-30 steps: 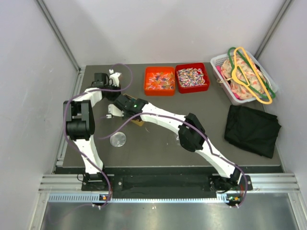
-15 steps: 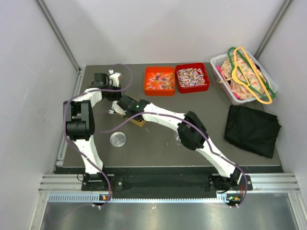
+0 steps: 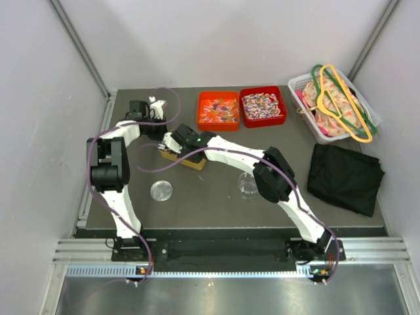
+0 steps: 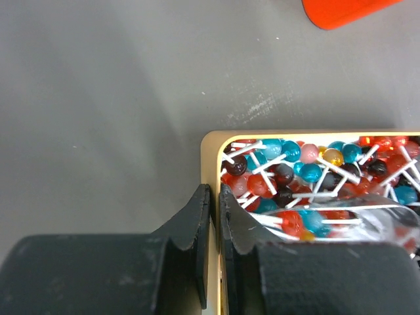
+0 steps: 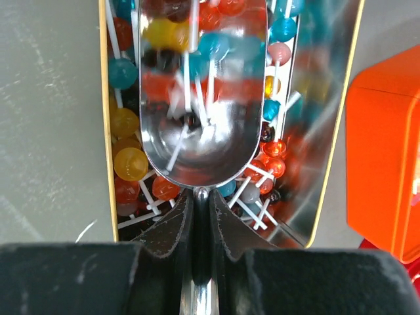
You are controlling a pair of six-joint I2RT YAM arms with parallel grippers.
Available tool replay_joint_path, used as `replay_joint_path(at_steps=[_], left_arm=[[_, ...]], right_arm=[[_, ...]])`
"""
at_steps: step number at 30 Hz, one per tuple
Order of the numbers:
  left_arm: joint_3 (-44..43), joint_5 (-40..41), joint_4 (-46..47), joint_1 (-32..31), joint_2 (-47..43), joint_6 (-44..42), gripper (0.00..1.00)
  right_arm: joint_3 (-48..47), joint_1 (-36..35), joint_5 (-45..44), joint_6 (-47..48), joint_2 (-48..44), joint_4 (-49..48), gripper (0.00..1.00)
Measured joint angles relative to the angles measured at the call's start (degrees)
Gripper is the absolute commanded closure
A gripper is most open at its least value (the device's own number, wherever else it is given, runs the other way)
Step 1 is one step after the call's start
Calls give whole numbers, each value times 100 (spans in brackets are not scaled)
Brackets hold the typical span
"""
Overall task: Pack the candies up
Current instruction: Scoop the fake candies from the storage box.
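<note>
We list: left jaws clamped on tray [image 4: 207,154] rim; right jaws clamped on scoop [image 5: 197,118] handle, bowl ahead over candies [image 5: 130,164].

Overhead view: a fixed camera above and behind both arm bases looks down over the whole desk [image 3: 197,203] from far off. Left wrist view: very close, looking down past the left pincer [image 4: 213,190], with a tin [image 4: 210,141] corner just ahead and right of its tips. Right wrist view: equally close, looking along the right pincer [image 5: 200,197] at a scoop [image 5: 203,118] directly ahead. Both wrist views share the tin and an orange bin [image 5: 387,164].
</note>
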State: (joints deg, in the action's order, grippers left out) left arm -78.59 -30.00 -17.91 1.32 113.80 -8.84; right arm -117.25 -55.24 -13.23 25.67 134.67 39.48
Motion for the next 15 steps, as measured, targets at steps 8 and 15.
replay_joint_path(at_steps=[8,15], left_arm=[[0,-17,-4,0,11,87,100],[0,-11,-2,2,11,125,100]], right_arm=[[28,4,-2,26,-177,-76,100],[37,31,-63,33,-184,-238,100]])
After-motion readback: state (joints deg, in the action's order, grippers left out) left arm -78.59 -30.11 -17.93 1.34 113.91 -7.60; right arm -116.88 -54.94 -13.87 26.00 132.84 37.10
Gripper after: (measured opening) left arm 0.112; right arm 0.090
